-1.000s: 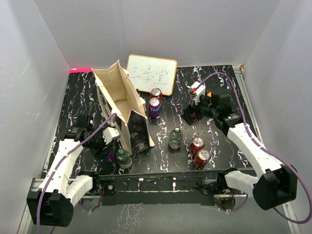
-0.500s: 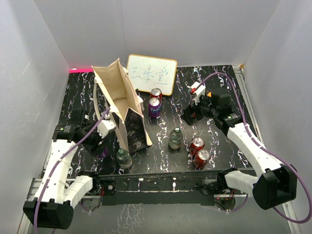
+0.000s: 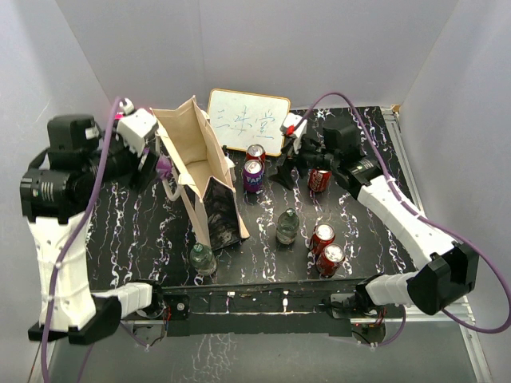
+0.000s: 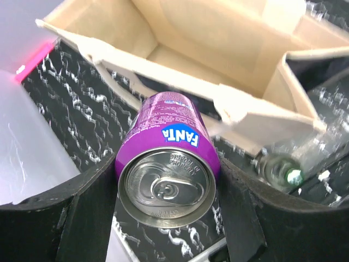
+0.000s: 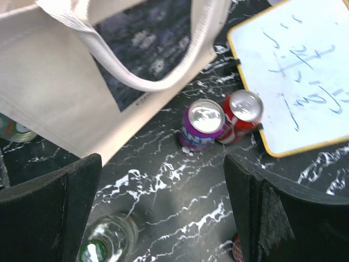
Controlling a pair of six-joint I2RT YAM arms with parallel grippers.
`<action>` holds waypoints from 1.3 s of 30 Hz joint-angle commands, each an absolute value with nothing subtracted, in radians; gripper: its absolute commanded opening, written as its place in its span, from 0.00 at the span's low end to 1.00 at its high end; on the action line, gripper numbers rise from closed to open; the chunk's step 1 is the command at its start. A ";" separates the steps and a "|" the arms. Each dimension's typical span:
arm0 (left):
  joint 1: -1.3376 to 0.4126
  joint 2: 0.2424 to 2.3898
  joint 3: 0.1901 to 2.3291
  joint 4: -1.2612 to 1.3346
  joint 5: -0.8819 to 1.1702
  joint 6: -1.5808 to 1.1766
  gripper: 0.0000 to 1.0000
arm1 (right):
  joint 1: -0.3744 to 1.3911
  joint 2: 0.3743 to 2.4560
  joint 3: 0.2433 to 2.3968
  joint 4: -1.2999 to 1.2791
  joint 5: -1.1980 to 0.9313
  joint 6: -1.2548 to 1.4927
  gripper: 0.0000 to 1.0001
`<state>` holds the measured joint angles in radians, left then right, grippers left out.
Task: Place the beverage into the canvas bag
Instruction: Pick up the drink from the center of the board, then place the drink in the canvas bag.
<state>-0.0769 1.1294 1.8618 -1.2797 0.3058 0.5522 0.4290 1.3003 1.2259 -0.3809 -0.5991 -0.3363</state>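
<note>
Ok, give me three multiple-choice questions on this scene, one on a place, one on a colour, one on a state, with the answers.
1. Where does the purple-and-red can pair stand?
A) in the bag
B) beside the board
C) by the arm bases

2. What colour is the can in the left tool?
A) red
B) purple
C) green

3. How is the right tool?
A) open, empty
B) shut on a bottle
C) shut on a can

Answers:
1 B, the pair stands right by the board's frame.
2 B, a purple Fanta body sits between the fingers.
3 A, its fingers stand wide apart, gripping nothing.
</note>
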 commanded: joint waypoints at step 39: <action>-0.179 1.627 1.961 -0.926 0.325 0.366 0.00 | 0.695 1.929 2.043 -0.514 -0.329 0.073 0.75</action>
